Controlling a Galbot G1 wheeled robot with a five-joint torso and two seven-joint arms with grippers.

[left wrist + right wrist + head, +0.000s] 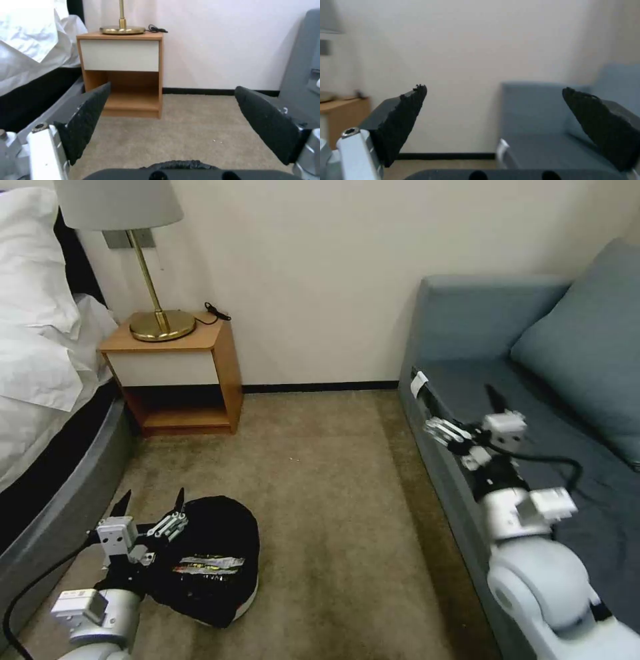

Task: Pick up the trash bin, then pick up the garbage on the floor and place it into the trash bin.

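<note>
Black-lined trash bin on carpet just beside wide-open, empty left claw; right claw likewise.

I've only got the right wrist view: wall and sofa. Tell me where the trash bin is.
Observer: The small round bin with the crinkled black plastic liner is on the carpet at the robot's left, near the bed.
Operator: Report the left end effector.
Observer: The left end effector is open, at the bin's left edge, with nothing between its fingers.
Operator: Tell me what garbage you can see.
Observer: A mainly silver snack wrapper lies on the black liner.
</note>
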